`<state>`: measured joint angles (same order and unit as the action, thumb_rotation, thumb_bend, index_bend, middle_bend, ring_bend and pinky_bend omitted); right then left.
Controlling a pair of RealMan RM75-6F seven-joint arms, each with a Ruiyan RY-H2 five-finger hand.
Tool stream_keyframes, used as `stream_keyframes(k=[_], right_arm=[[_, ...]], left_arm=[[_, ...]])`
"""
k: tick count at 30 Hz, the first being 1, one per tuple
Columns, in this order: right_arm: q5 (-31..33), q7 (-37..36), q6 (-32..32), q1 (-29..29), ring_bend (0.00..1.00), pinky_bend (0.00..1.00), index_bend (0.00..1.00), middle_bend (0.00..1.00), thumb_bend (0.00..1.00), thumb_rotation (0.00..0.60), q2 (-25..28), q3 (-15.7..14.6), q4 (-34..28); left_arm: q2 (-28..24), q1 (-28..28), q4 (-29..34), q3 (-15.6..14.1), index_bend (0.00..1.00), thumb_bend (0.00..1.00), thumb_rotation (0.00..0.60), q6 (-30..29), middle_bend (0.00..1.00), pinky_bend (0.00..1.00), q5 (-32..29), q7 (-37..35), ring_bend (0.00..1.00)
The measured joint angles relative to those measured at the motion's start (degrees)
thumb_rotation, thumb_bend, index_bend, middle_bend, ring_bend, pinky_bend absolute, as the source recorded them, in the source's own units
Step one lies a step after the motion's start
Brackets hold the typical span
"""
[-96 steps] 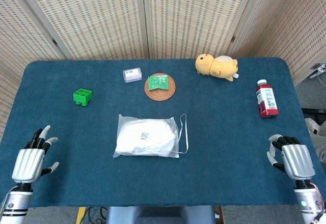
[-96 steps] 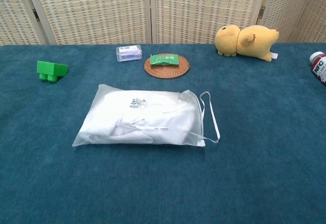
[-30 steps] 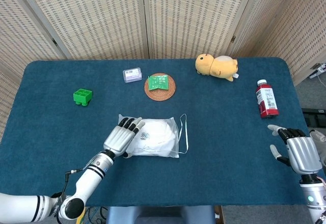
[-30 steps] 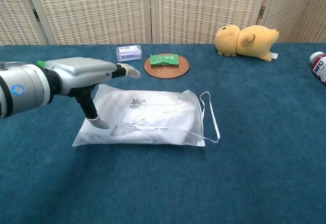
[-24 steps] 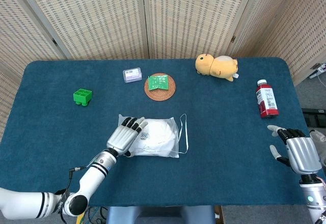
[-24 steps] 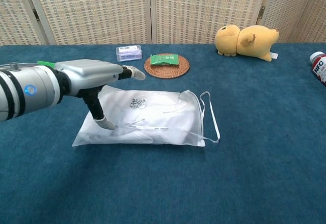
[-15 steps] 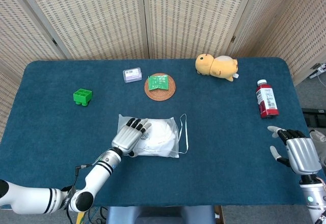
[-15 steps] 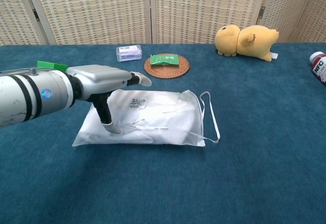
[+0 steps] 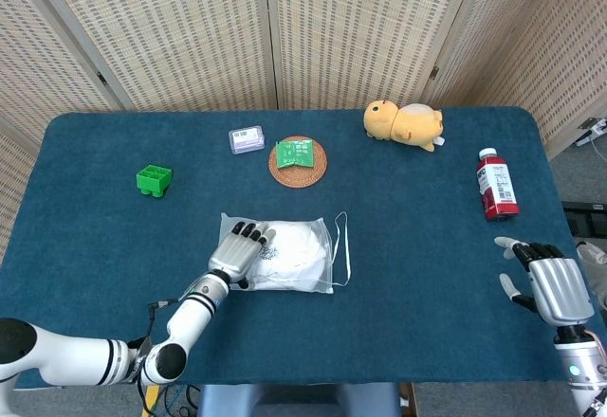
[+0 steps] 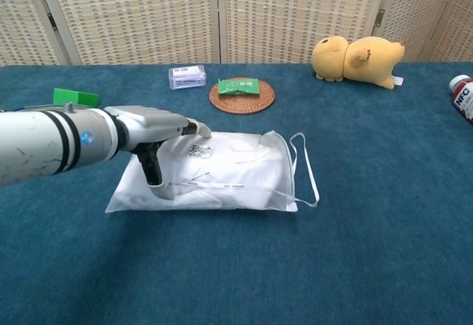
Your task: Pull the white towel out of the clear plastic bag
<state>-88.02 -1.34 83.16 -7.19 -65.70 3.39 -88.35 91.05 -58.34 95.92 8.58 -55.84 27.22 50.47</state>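
- My left robot hand (image 9: 238, 250) straddles the closed left end of the clear plastic bag (image 10: 244, 181), fingers spread and gripping nothing; I read this as getting ready to grasp the bag and lift it.
- In the chest view the thumb (image 10: 161, 186) points down onto the bag's near-left side, while the other fingertips (image 10: 201, 128) reach over its top.
- The white towel (image 9: 296, 249) is wholly inside the bag, filling it, at the centre of the blue worktop (image 9: 417, 246).
- The bag's mouth faces right, with a loose white strap (image 10: 304, 168) trailing just beside it on the cloth; that end is uncovered.
- My right robot hand (image 9: 548, 287) hovers near the worktop's right edge, fingers apart and empty, well apart from the bag.
- Between it and the bag's mouth the cloth is bare, so the approach looks clear.
- The red drink bottle (image 9: 496, 185) stands farther back on the right, the woven coaster (image 9: 298, 161) behind the bag.
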Motion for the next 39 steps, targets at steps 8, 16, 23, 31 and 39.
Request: stream_keyframes(k=[8,16,23,31,39], right_arm=[[0.0,0.0,-0.3,-0.2,0.37,0.39,0.29,0.44,0.31,0.6,-0.3,-0.1,0.2],[-0.1,0.1,-0.8,-0.5,0.37,0.39,0.29,0.44,0.31,0.6,-0.5,-0.3,0.1],[0.0,0.0,-1.4,-0.9,0.37,0.39,0.29,0.44,0.31,0.6,-1.1,-0.2,0.3],[-0.1,-0.2,-1.4,-1.4,0.37,0.39,0.29,0.44,0.31,0.6,-1.7,0.1,0.4],[-1.0,-2.6,-0.6,-2.2,0.35,0.39,0.29,0.37,0.31,0.6,-2.6,1.0,0.4]], left_arm=[[2.9,-0.4,-4.1,-1.6,0.0,0.0,0.6,-2.0,0.0,0.34,5.1,-1.2,0.01],[6.0,-0.2,-7.4,-3.6,0.06,0.0,0.6,-4.6,0.11,0.46,10.0,-0.8,0.18],[7.0,1.2,-9.0,-3.8,0.34,0.0,0.6,-6.0,0.39,0.55,15.9,-4.2,0.39],[7.7,4.2,-10.6,-4.4,0.41,0.1,0.6,-8.3,0.48,0.6,25.7,-10.7,0.45],[5.9,6.8,-7.8,-4.8,0.41,0.11,0.6,-10.9,0.48,0.6,33.1,-13.8,0.45]])
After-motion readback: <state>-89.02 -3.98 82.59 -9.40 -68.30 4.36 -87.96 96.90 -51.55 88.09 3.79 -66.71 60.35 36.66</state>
